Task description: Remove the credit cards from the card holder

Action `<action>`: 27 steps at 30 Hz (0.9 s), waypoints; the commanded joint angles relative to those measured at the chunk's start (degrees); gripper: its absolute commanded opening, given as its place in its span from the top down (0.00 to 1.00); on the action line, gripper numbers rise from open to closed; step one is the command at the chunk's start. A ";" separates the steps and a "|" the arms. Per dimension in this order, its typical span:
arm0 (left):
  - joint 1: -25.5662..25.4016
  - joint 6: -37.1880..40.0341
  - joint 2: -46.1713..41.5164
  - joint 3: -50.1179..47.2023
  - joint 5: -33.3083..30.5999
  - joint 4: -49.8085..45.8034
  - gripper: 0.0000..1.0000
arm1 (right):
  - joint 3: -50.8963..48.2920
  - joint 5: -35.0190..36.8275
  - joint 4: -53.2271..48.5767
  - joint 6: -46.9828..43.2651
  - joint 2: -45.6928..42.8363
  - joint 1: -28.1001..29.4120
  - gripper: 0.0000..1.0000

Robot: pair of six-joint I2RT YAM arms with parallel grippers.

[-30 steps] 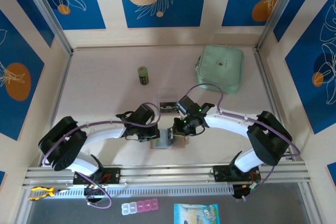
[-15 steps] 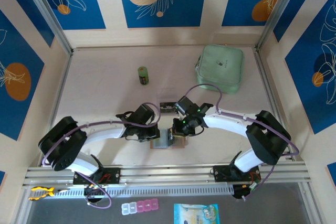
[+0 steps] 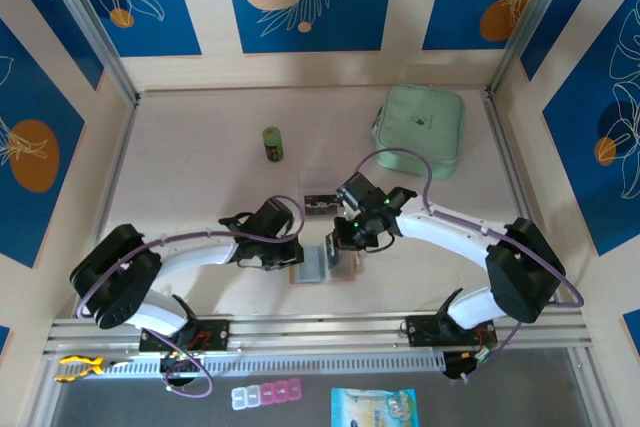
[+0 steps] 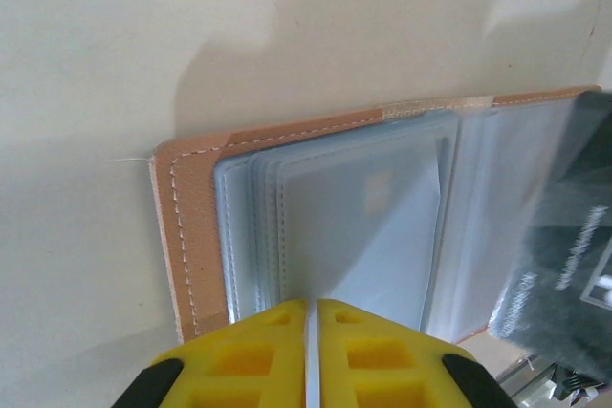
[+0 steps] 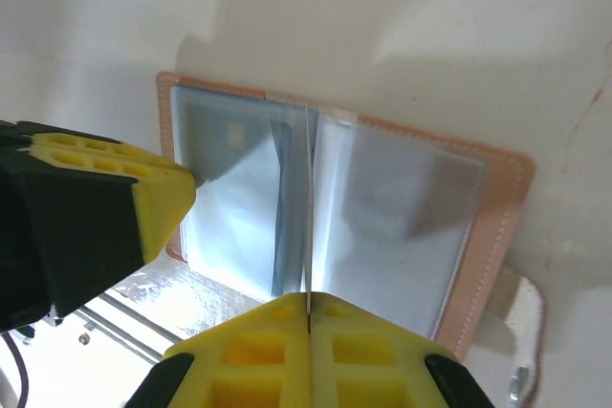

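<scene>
Now | card holder [image 4: 187, 236] open | dark credit card [image 4: 564, 226]: white print, illegible

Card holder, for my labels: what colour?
Salmon pink; card holder shows best in left wrist view.

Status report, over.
Left gripper shut at card holder edge. Right gripper shut on its clear pocket leaf. It lies open. Green pouch well clear.

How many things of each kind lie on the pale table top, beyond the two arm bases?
Mint-green soft zip pouch: 1
Small green cylinder: 1
Salmon-pink folding card holder, lying open: 1
Small dark flat card-like rectangle: 1
Total: 4
</scene>
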 commanded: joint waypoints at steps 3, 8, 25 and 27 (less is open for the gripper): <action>-0.17 0.47 -2.84 -0.24 -1.86 -1.97 0.87 | 4.12 -0.03 -5.98 -15.18 -1.60 -1.64 1.00; 0.16 0.59 -5.19 -0.99 -3.07 -2.42 0.85 | 7.32 0.08 -7.61 -31.20 -0.59 -2.31 1.00; 2.98 1.44 -13.29 -4.50 -5.53 -6.71 0.82 | 29.12 5.69 -20.18 -78.77 14.60 -4.24 1.00; 3.50 1.47 -14.08 -4.91 -5.51 -7.06 0.82 | 32.82 4.33 -21.67 -80.74 17.57 -5.15 1.00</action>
